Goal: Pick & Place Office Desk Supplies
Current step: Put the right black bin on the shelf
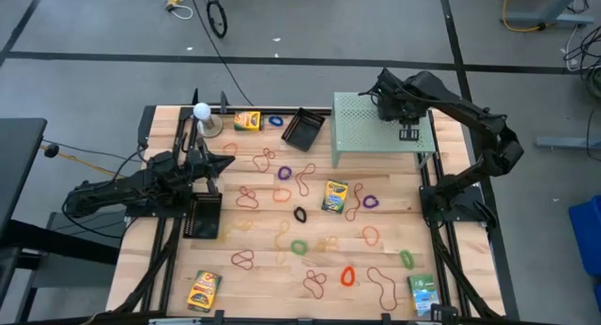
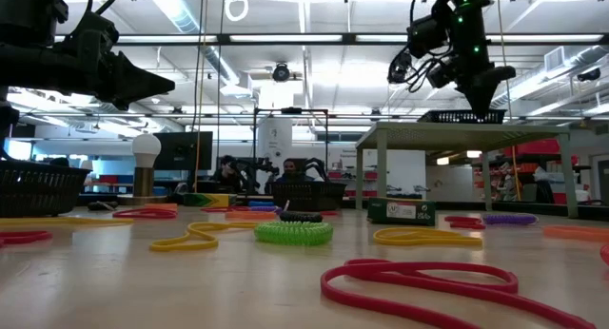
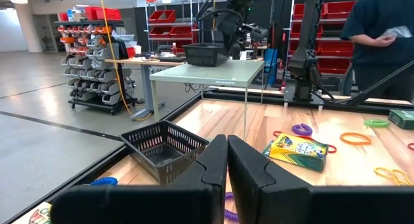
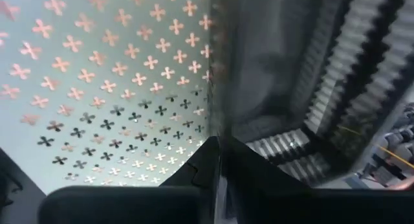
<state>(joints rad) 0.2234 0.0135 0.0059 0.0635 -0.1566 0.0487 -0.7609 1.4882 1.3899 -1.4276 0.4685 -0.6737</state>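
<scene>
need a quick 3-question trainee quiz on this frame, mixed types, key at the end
1. True or false: the left gripper holds a crayon box.
2. Where is the black basket below the right gripper? A) on the green shelf B) on the wooden tabletop C) on the floor
3. Fill in: the white ball stands on the ___ arm's side of the table.
Key: 1 false; 2 A; 3 left.

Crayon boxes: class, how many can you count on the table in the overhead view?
3: crayon box at the far edge, another mid-table, another at the near-left corner. More may be hidden.
</scene>
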